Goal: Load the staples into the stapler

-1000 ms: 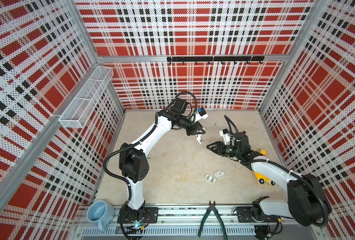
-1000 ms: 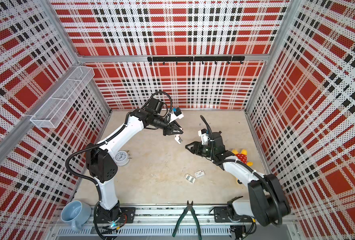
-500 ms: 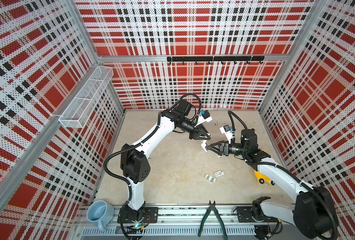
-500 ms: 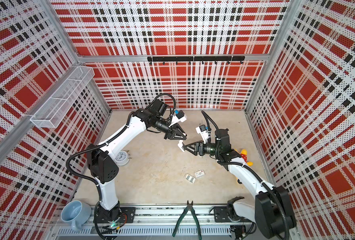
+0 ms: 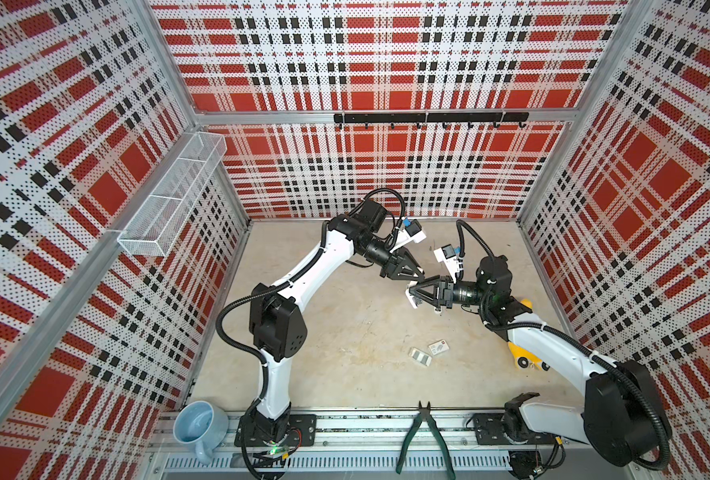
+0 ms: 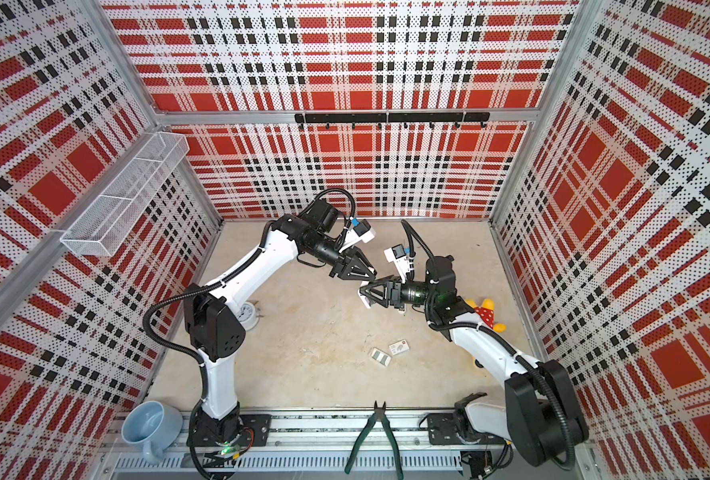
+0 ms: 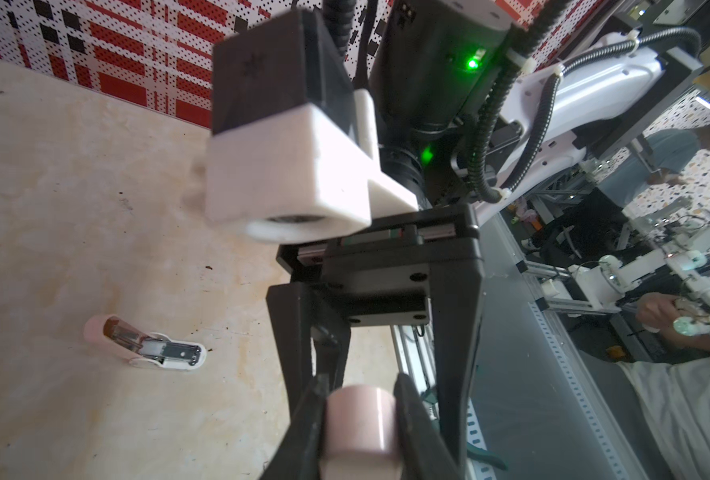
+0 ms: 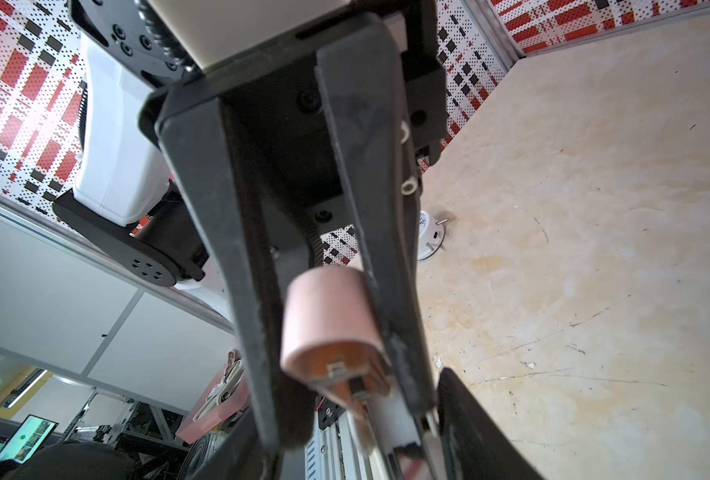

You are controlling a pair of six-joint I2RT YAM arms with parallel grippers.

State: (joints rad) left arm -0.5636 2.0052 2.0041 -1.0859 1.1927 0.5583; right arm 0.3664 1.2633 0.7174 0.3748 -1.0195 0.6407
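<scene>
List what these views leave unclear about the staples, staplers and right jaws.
Staples: too small in both top views to count strips.
Right gripper: whether its jaws touch the pink stapler the left gripper clamps; right wrist view blurs and crops them.
Second stapler, open on the table: absent from both top views, likely behind an arm.

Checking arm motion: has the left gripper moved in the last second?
Yes. In a top view the left gripper has shifted slightly right, and it is still roughly behind the staples, toward the back wall.
</scene>
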